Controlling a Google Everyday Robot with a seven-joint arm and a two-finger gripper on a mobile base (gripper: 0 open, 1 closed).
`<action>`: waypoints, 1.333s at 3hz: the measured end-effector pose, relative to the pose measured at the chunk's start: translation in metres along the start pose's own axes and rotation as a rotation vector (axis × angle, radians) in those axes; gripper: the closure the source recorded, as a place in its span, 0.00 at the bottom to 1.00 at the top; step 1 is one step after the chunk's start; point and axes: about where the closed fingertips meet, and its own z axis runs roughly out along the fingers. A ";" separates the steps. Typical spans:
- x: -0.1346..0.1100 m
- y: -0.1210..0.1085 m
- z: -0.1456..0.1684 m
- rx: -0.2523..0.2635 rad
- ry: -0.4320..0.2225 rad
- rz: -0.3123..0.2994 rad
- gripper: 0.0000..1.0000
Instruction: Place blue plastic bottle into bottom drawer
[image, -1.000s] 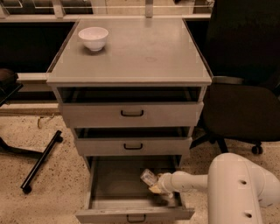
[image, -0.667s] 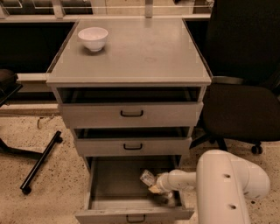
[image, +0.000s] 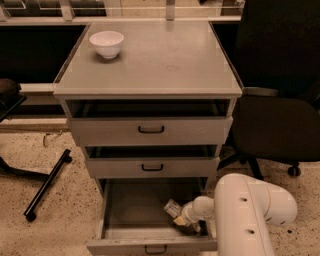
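The bottom drawer (image: 135, 207) of the grey cabinet is pulled open toward me. The blue plastic bottle (image: 172, 207), clear with a pale label, is inside the drawer at its right side, low near the floor. My gripper (image: 187, 221) reaches down into the drawer from the right and sits right against the bottle. My white arm (image: 250, 210) covers the drawer's right front corner. Whether the bottle rests on the drawer floor is hidden.
A white bowl (image: 106, 43) stands at the back left of the cabinet top (image: 170, 60). The two upper drawers (image: 150, 130) are slightly open. A black office chair (image: 280, 125) stands to the right. A black stand leg (image: 47, 182) lies on the speckled floor to the left.
My arm's big white link has swung left and closer to the drawer. The gripper and bottle stay in almost the same spot inside the drawer.
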 end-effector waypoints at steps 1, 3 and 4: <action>0.017 0.001 0.007 -0.010 0.017 0.037 1.00; 0.017 0.001 0.007 -0.010 0.017 0.037 0.58; 0.017 0.001 0.007 -0.010 0.017 0.037 0.35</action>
